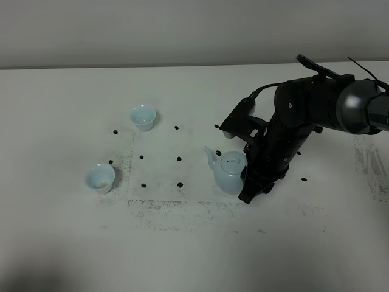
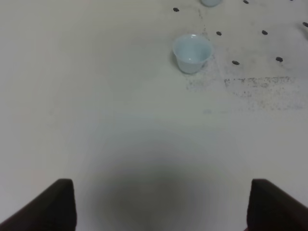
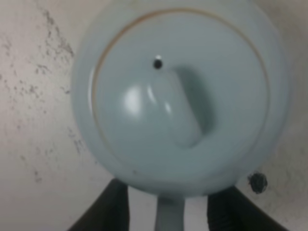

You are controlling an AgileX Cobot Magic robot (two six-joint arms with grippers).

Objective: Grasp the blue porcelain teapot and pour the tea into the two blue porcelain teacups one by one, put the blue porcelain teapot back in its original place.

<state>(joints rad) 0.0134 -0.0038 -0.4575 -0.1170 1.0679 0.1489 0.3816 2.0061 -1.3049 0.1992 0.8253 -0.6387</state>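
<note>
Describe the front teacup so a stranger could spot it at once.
On the white table, start at the big blue teapot and look left across the black dots. Two small pale-blue cups stand there; the front teacup is the leftmost, nearest the table's front edge, while its twin stands farther back.

A white table (image 1: 182, 261) carries a pale-blue teapot (image 1: 230, 175), standing upright right of centre. Well to its left sit a far cup (image 1: 143, 116) and a near cup (image 1: 99, 177) — both small and blue. Small black dots (image 1: 179, 159) mark a grid between them, over a grey scuffed patch (image 1: 176, 207).
</note>
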